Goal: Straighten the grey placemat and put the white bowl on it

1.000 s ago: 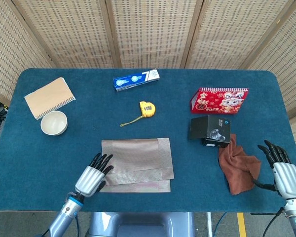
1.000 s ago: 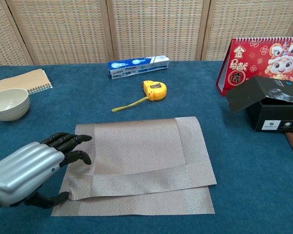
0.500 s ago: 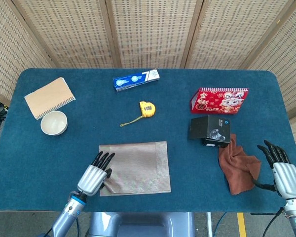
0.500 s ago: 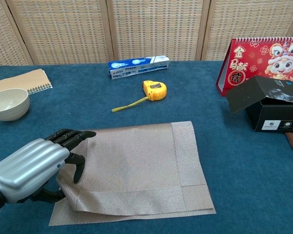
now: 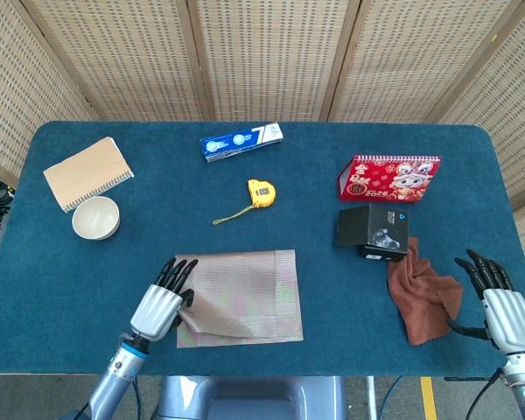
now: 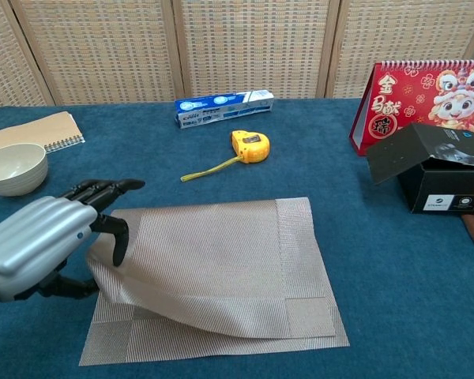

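Grey placemat [image 6: 221, 268] lies folded near the worktop's front edge; left hand [image 6: 43, 245] pinches its raised flap. Best lift it up and toward the back, to unfold it.

Open blue table [image 5: 105, 271] between white bowl [image 5: 95, 217] and grey placemat [image 5: 245, 293]: nothing in the way. Notebook [image 5: 87, 172] just behind bowl. Tape measure [image 5: 261, 192] beyond mat's far edge; black box [image 5: 373, 231] and brown cloth [image 5: 424, 293] crowd right side
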`<state>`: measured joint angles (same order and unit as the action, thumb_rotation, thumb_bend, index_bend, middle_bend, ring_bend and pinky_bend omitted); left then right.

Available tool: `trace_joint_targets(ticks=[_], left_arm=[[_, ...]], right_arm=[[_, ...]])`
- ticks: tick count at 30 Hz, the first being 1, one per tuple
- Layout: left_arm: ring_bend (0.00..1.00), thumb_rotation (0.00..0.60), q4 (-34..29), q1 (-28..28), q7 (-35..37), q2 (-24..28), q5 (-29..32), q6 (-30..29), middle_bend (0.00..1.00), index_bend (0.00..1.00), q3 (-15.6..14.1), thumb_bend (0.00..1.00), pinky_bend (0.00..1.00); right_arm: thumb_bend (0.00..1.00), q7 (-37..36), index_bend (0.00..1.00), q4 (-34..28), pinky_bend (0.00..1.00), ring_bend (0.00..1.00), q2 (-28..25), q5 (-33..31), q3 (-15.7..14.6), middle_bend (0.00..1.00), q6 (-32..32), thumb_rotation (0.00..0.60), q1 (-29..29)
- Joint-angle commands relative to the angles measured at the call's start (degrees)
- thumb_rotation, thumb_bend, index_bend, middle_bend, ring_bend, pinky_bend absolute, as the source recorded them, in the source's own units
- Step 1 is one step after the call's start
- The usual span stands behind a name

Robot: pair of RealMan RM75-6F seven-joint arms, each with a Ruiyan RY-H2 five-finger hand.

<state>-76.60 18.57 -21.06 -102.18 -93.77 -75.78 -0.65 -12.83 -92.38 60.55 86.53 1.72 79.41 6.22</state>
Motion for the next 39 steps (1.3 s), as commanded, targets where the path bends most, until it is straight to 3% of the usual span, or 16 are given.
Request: trace_joint_targets(ticks=[1,3,10,15,18,29,39], left_arm=[[0.0,0.6,-2.99,0.85,0.5,1.8,2.1,0.38,0.0,0.67,2.57,0.55,0.0],[0.0,0.6,-4.82,1.53,0.24,2.96,3.54,1.49,0.0,0.67,3.88,0.55,0.0],[0.0,0.6,-9.55,5.57,-1.68,5.93,13.34,6.69,0.0,0.68,12.9,0.55,0.0],[0.0,0.6,-7.86,9.59,-3.46,5.69,20.72,10.03,0.0,0.68,19.04,0.57,0.0],[0.0,0.6,-5.33,12.04,-4.93,5.21,23.49,11.57,0.0,0.68,20.99,0.57,0.0],[0.0,0.6,7.99,19.88,-11.04,1.45,26.74,12.62,0.0,0.69,24.02,0.57,0.0],[0.0,0.6,22.34,25.95,-17.38,-3.19,28.54,14.32,0.0,0.67,22.86,0.56,0.0]], right_arm=[[0.08,0.17,0.14,-0.21,0.0,0.0,-0.1,0.12,-0.05,0.0,0.15,0.6,-0.07],[0.08,0.27,0.14,-0.3,0.0,0.0,-0.14,0.16,-0.05,0.0,0.28,0.6,-0.12],[0.08,1.05,0.14,-0.53,0.0,0.0,-0.07,0.6,-0.05,0.0,1.02,0.6,-0.33],[0.08,1.84,0.14,-0.6,0.0,0.0,-0.04,-0.22,0.22,0.0,0.78,0.6,-0.29],[0.08,1.89,0.14,-0.28,0.0,0.0,0.05,-1.04,0.64,0.0,0.73,0.6,-0.28],[0.07,1.88,0.14,1.59,0.0,0.0,0.72,-4.02,1.8,0.0,-1.1,0.6,0.34],[0.07,2.7,0.14,2.72,0.0,0.0,1.47,-5.26,2.18,0.0,-2.21,0.6,0.71]])
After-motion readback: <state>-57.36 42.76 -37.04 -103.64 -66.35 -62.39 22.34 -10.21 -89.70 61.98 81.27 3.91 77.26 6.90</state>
